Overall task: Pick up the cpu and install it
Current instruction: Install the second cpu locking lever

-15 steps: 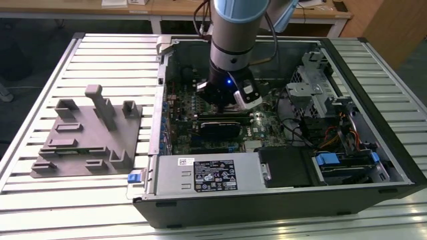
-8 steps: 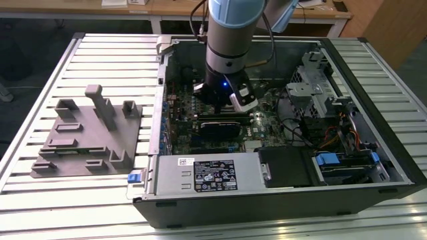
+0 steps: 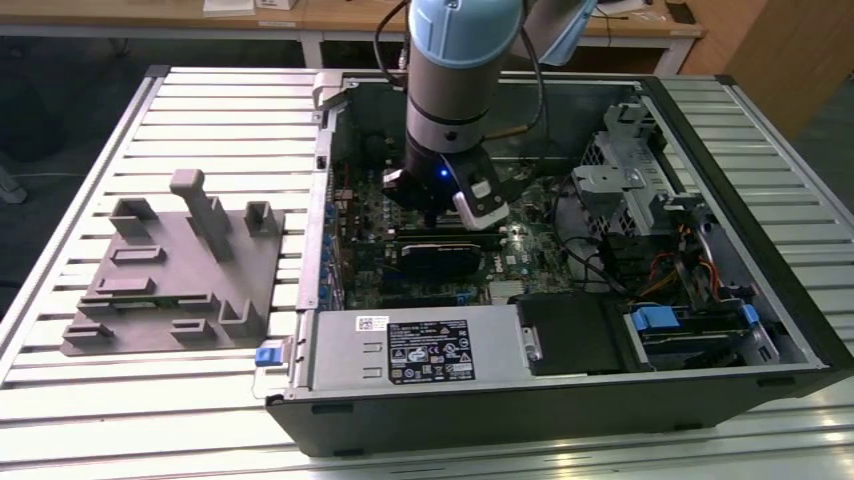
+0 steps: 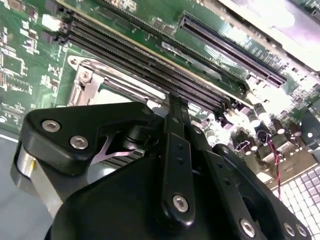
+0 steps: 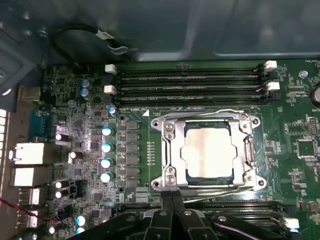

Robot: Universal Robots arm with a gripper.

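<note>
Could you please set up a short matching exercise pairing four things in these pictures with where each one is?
Things:
1. cpu
2. grey plastic fixture
3. gripper
4. box with the white label

Places:
A. on the slatted table, outside the computer case
B. inside the socket frame on the motherboard
C. along the case's near edge in the exterior view
D. over the motherboard, beside the socket frame

Pairs: 1-B, 2-A, 3-D, 4-C
</note>
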